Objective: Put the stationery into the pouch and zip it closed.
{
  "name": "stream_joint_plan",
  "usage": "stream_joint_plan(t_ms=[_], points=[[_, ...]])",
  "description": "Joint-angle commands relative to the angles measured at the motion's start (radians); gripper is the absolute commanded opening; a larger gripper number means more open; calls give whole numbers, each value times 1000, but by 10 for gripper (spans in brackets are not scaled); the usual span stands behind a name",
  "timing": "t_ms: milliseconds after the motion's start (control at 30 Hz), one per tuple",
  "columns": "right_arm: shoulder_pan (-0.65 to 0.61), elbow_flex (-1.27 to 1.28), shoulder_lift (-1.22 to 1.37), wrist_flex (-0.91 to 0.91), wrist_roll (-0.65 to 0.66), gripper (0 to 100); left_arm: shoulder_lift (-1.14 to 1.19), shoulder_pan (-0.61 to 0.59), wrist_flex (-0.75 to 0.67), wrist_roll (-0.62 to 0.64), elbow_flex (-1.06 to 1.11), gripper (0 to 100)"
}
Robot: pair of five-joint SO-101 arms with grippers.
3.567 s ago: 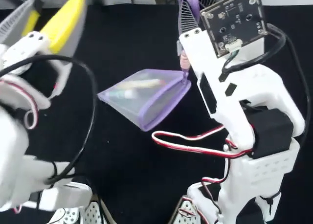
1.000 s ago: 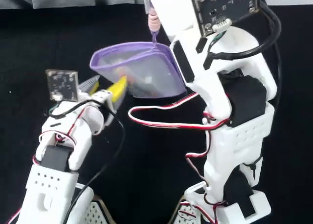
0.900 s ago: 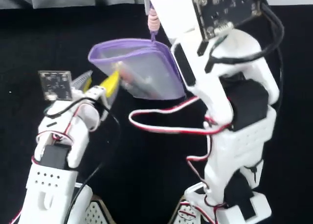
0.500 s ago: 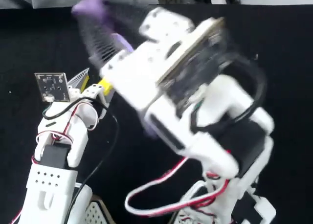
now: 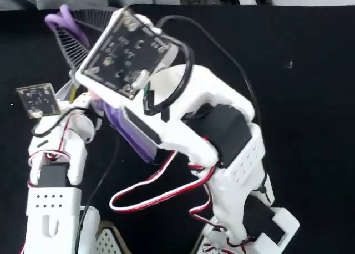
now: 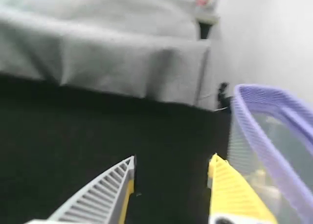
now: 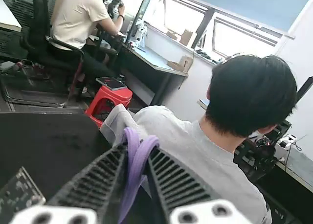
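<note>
Brace the pouch [image 7: 132, 160] before zipping
Right jaws pinch its purple strap loop; left jaws stand spread, the rim just outside the yellow one, and should probably clamp it first.

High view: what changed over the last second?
The right arm swung left across the table, carrying its hand to the far-left corner and covering most of the pouch. The left hand edged left, staying beside the pouch's mouth; the pouch remains unzipped.
</note>
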Motion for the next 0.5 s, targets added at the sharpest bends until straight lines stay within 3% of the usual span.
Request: stream_joint_plan(t_ms=[0,300,467], points=[[17,-21,5,-28,18,12,-15,-42,212,-8,-139,242],[87,-12,10,-60,14,12,-15,-153,675,-25,-374,244],[118,-21,27,-63,14,12,-15,-170,950,-292,-489,242]])
